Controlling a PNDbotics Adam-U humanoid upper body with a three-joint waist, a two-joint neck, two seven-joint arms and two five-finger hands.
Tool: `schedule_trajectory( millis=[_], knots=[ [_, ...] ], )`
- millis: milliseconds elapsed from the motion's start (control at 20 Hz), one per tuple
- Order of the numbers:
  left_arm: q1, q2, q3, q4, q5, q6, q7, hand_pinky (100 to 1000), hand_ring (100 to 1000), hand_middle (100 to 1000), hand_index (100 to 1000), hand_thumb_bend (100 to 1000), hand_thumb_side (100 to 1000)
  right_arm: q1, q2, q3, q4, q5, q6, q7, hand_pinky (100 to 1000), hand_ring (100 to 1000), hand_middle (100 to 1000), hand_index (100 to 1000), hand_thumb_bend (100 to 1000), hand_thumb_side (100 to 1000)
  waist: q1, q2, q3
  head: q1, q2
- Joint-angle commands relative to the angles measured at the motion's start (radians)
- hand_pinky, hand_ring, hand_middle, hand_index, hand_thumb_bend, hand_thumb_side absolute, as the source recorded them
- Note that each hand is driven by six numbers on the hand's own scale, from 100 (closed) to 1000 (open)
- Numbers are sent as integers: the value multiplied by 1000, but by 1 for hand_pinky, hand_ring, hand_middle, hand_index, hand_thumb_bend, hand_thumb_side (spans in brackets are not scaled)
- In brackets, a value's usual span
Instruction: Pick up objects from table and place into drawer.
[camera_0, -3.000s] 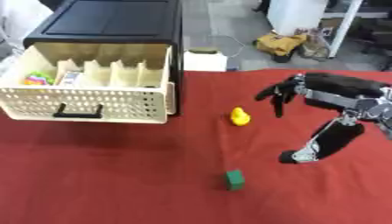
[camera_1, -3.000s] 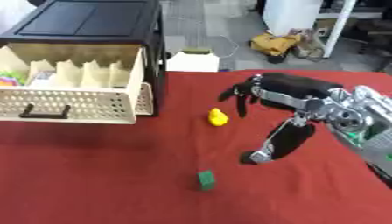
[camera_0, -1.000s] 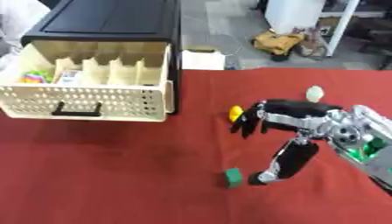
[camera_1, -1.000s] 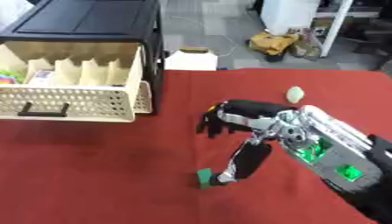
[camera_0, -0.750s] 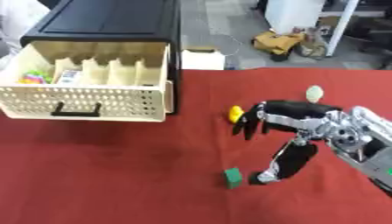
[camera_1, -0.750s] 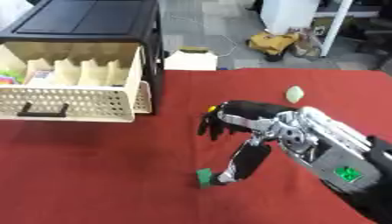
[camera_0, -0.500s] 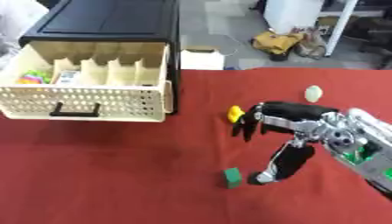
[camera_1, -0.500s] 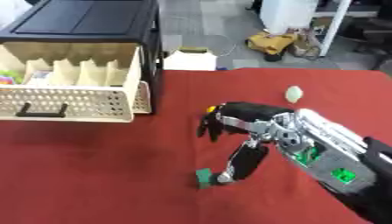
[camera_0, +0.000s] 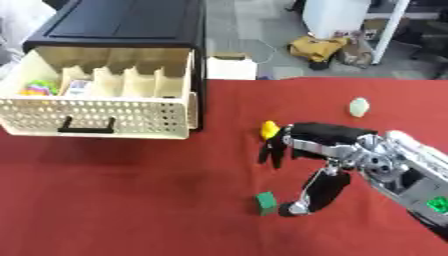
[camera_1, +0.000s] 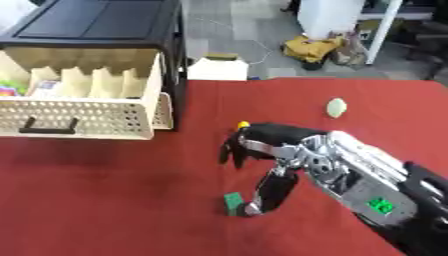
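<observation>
The right hand (camera_0: 319, 150) reaches in from 4 o'clock and hangs over the middle of the red table (camera_0: 131, 200). It is spread wide: the fingers (camera_0: 271, 150) point down beside a yellow duck (camera_0: 269, 129), and the thumb (camera_0: 302, 202) stretches down toward 8 o'clock, its tip just beside a green block (camera_0: 266, 202). Nothing is held between them. Whether the fingers touch the duck cannot be told, as they partly hide it.

A pale green ball (camera_0: 359, 107) lies well apart at 2 o'clock from the hand, near the table's far edge. The cream drawer (camera_0: 96, 117) stands pulled out of a black cabinet (camera_0: 131, 30) at 10 o'clock, its front with a dark handle (camera_0: 86, 127); colourful items (camera_0: 52, 89) sit in its leftmost compartments, and the other slots show only dividers.

Red cloth runs bare from the block toward 9 o'clock, below the drawer front. The left hand shows in neither view.
</observation>
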Motion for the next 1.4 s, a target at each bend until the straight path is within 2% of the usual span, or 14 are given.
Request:
schedule_trajectory(
  millis=[50,850,1400],
  knots=[
    [-9,10,9,-12,3,-1,-4,100,100,100,707,100,1000,-4,-4,-2,1,19,6,5,674,751,572,773,548,133,1,-12,1,-3,0],
    [-5,6,14,-12,7,-5,2,100,100,100,703,100,1000,8,39,25,62,66,-8,-41,664,738,535,739,528,141,3,-10,5,-7,-4],
    [-2,2,17,-12,6,-4,2,100,100,100,702,100,1000,21,57,38,94,83,-23,-46,660,733,524,728,514,106,6,-5,9,-9,-2]
  ],
)
